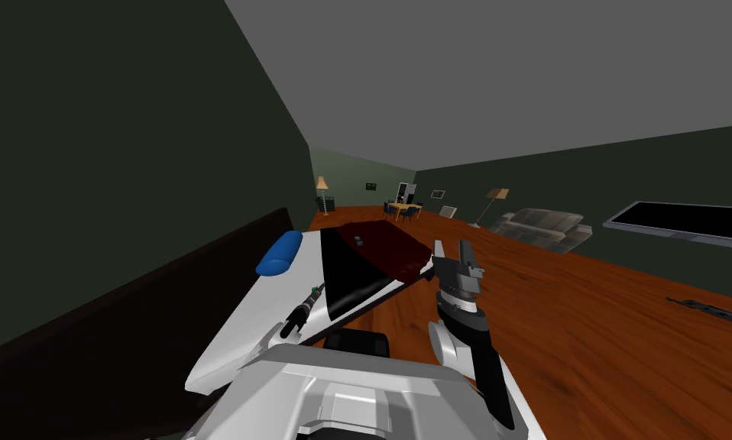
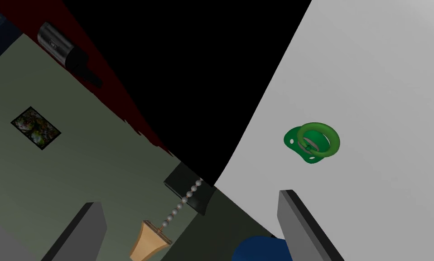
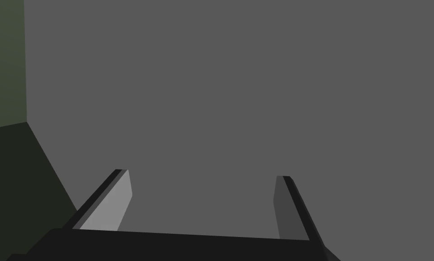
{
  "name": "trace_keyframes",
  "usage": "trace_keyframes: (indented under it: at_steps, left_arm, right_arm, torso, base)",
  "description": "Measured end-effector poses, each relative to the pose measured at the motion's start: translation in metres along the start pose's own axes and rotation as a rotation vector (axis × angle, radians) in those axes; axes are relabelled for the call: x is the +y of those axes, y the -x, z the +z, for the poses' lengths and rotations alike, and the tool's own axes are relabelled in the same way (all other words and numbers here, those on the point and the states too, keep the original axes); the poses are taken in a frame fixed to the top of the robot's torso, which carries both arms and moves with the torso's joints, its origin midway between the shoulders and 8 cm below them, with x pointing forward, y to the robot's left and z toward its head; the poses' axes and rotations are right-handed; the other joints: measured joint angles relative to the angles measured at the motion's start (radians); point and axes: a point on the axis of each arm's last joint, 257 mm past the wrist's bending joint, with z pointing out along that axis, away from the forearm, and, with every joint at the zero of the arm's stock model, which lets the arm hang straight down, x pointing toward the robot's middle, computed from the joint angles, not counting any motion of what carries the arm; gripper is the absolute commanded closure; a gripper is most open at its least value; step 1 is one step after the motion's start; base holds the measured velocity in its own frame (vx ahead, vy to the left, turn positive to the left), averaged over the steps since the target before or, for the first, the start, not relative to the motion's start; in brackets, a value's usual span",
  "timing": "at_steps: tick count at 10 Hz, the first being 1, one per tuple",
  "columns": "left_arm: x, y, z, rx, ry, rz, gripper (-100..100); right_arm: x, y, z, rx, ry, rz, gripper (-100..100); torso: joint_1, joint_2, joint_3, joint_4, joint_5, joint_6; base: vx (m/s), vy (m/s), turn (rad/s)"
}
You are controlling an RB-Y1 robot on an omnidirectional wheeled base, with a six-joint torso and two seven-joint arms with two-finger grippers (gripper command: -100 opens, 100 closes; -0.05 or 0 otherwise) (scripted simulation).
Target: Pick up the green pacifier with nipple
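Now then: left pincer (image 2: 189, 199) hung open over the bed, green pacifier (image 2: 312, 142) not yet taken.
The pacifier lay on the bed's white sheet (image 2: 370, 90), ring side up, just beyond one blade and off the pincer's centre line. It looked small, light and fairly stiff, apt to skid if nudged; closing across the ring or the shield's edges seemed the surest hold. Right pincer (image 3: 202, 175) stood raised, blades apart, idle.

The left arm (image 1: 302, 309) stretched forward and low — the left gripper (image 2: 189, 226) at its end had both fingers (image 2: 82, 229) set wide apart. The right arm (image 1: 475, 336) rose bent upward, and the right gripper (image 1: 450, 256) pointed up, its fingers (image 3: 116, 201) parted too.
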Motion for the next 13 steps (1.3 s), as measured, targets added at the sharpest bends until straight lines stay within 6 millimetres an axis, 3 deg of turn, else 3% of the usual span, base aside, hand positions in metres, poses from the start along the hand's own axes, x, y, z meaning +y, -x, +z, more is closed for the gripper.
trace_keyframes:
  at_steps: [8,13]
  left_arm:
    - [0.077,-0.025,-0.008,0.101,0.208,0.083,-100]
    - [0.122,-0.028,-0.017,0.151,0.334,0.138,-100]
  right_arm:
    - [0.000,0.000,0.000,0.000,0.000,0.000,0]
    - [0.000,0.000,0.000,0.000,0.000,0.000,0]
  torso:
    - [-0.001,0.001,0.001,0.000,0.000,0.000]
    - [0.000,0.000,0.000,0.000,0.000,0.000]
  base:
    - [0.060,0.014,-0.035]
    - [0.067,0.014,-0.045]
